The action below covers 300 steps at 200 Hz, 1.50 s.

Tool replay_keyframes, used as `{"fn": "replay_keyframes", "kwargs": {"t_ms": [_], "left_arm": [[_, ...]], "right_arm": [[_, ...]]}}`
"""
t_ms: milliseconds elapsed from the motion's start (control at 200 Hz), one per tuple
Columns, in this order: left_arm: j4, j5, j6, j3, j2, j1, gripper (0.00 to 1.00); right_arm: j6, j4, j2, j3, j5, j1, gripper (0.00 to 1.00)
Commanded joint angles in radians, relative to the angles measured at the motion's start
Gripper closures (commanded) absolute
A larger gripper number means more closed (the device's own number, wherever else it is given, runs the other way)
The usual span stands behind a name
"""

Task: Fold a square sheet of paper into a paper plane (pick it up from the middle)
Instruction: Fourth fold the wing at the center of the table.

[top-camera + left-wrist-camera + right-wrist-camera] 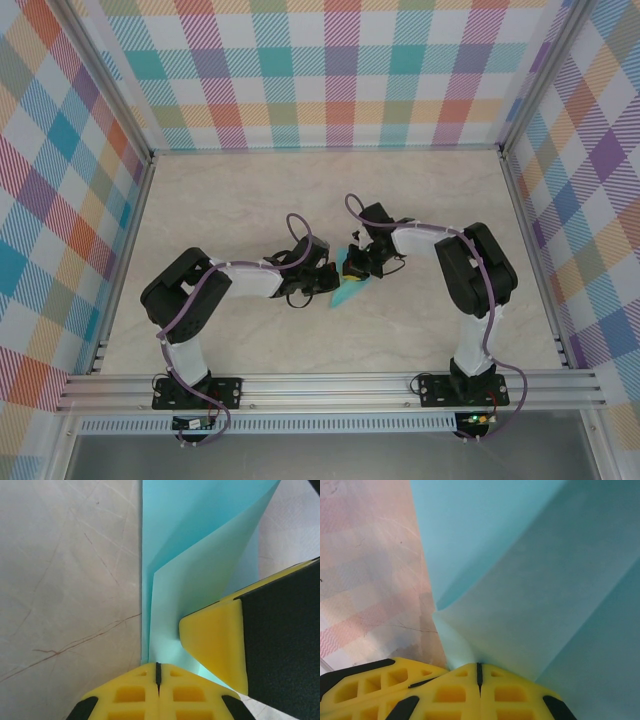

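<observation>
- Paper: we find the square sheet of paper (349,291), turquoise and partly folded, near the centre of the table (250,190), between the two gripper heads.
- Left gripper (158,671): the yellow jaws are pressed together. The sheet's creased edge runs straight into their seam, so we read it as pinched.
- Right gripper (478,670): the jaws are likewise closed tight, with a puckered fold of the sheet caught at the tips.
- From the left wrist, we see one of the right gripper's fingers (214,645) against a raised flap, just beside the left tips.
- The flaps stand at angles above the pale, veined tabletop.
</observation>
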<state>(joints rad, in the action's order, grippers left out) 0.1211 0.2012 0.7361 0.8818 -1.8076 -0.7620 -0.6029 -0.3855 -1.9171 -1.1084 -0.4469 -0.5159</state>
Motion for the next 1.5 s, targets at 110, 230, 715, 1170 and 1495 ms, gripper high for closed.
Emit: {"fn": "replay_keyframes", "kwargs": {"t_ms": [110,230,715,1170,1495], "left_arm": [[-0.101,0.014,-0.016,0.019,-0.01,0.01,1.0],[-0.126,0.016,-0.038,0.066,0.043,0.015,1.0],[-0.032,0.063,0.036,0.034,0.09,0.025,1.0],[-0.037,0.072,0.049,0.022,0.033,0.021,1.0],[-0.016,0.022,0.076,-0.028,0.061,0.021,1.0]], "right_arm": [[0.027,0.0,-0.039,0.047,0.042,0.001,1.0],[0.028,-0.015,-0.034,0.047,0.059,0.002,1.0],[0.014,-0.014,-0.043,0.058,0.071,0.002,1.0],[0.006,0.048,-0.013,0.06,0.01,0.004,1.0],[-0.009,0.043,-0.018,0.065,0.024,0.012,1.0]]}}
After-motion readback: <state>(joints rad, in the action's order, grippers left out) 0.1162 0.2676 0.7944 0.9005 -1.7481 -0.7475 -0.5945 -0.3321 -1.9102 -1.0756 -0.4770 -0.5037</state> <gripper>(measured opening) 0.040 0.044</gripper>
